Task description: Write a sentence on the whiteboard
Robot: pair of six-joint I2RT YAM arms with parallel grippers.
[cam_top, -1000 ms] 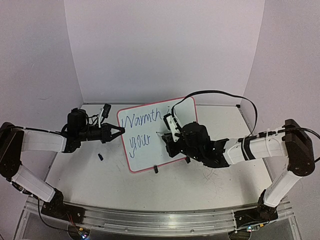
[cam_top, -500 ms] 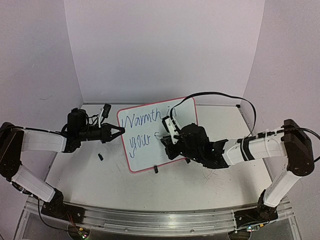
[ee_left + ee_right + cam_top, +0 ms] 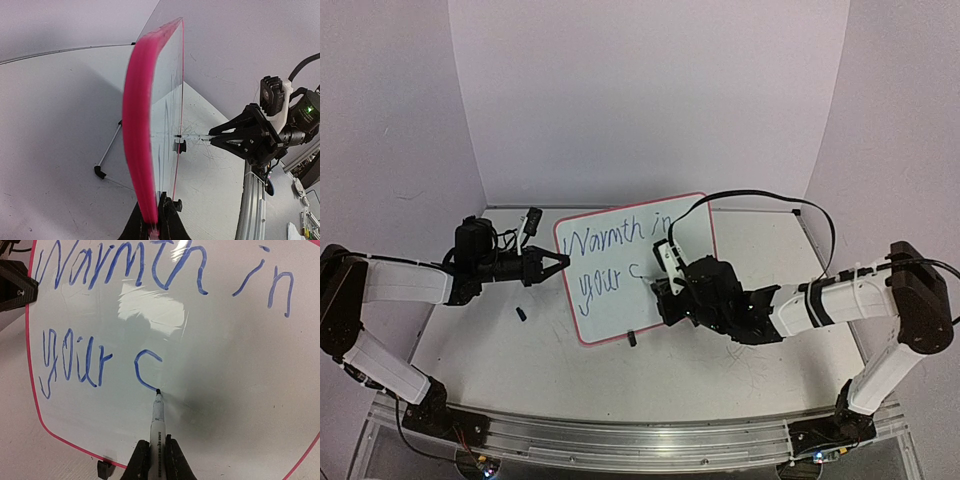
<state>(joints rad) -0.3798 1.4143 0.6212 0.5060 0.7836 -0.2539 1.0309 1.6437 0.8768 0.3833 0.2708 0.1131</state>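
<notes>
The whiteboard (image 3: pixel 610 318) stands tilted on its wire stand at mid-table, pink-framed. The sentence (image 3: pixel 610 240) in blue script reads "Warmth in" above "your c" (image 3: pixel 125 270). My left gripper (image 3: pixel 560 262) is shut on the board's left edge, and the pink frame (image 3: pixel 142 125) runs up from between its jaws (image 3: pixel 151 200). My right gripper (image 3: pixel 662 288) is shut on a white marker (image 3: pixel 158 425). The marker's dark tip rests on the board (image 3: pixel 240 390) at the bottom end of the "c".
A small dark marker cap (image 3: pixel 521 314) lies on the table left of the board. The stand's black foot (image 3: pixel 631 338) sits at the board's near edge, and its wire leg (image 3: pixel 107 155) reaches out behind. A black cable (image 3: pixel 760 190) loops over the right arm.
My right gripper has moved down and toward the near edge with the marker, and a "c" has appeared after "your". The left gripper and board have stayed put.
</notes>
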